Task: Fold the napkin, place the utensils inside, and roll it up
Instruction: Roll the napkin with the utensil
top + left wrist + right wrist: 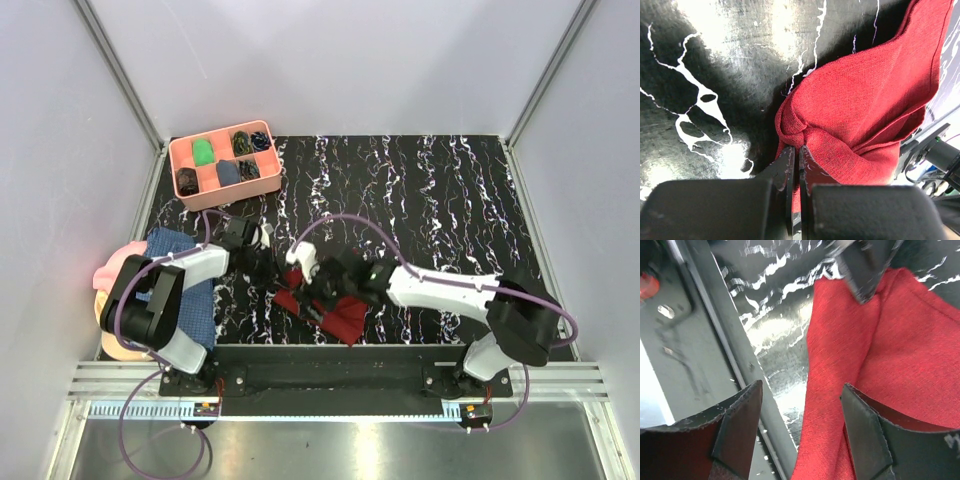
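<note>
On black marbled tabletop [450, 200], left pincer [795, 159] clamps the napkin [865, 110] (bunched fold) while right pincer [800, 412] gapes apart.

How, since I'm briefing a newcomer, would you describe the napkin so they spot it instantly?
Look at the black marbled table, near its front edge between the arms. The napkin is the crumpled cloth there, pinched in the left gripper's jaws. It is plain dark red, unlike the blue checked cloth and pink cloth further left.

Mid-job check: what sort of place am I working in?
Probably a lab robot cell, not a dining room: plain white walls on metal posts, a black marbled table, and a pink sorting tray.
</note>
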